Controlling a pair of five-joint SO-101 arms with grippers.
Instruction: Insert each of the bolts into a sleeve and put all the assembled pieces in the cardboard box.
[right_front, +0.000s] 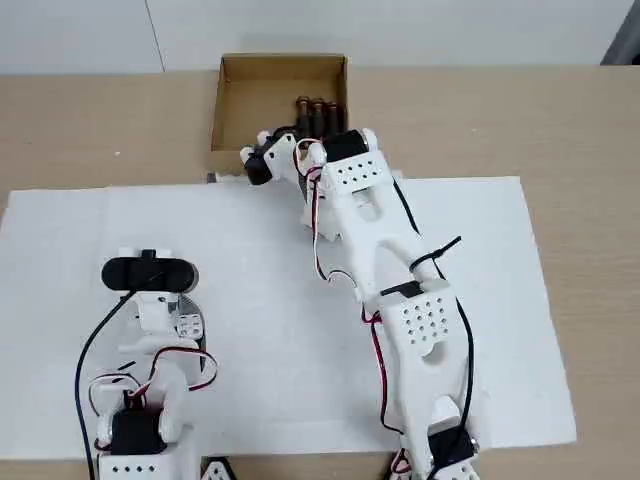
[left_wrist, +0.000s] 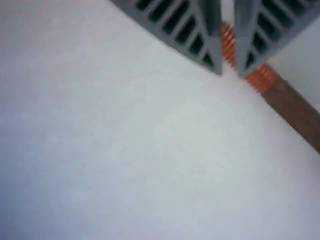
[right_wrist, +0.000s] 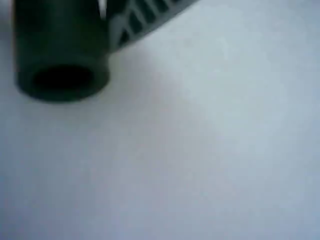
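In the left wrist view my left gripper (left_wrist: 229, 70) is shut on nothing, in front of an orange threaded bolt (left_wrist: 260, 77), just above the white paper. A brown piece (left_wrist: 295, 112) carries on from the thread's far end. In the right wrist view a dark sleeve (right_wrist: 60, 55) with an open bore hangs over the paper, with my right gripper (right_wrist: 107, 35) shut on it and one grey finger (right_wrist: 145, 17) beside it. In the high view the cardboard box (right_front: 230, 100) sits at the table's far edge with three assembled pieces (right_front: 318, 112) in its right corner. An arm (right_front: 350, 190) stretches to the box's front wall.
A white paper sheet (right_front: 250, 300) covers most of the wooden table (right_front: 560, 120). The other arm (right_front: 150, 330) sits folded near the front left, over the paper. A small grey item (right_front: 215, 178) lies at the paper's far edge, below the box.
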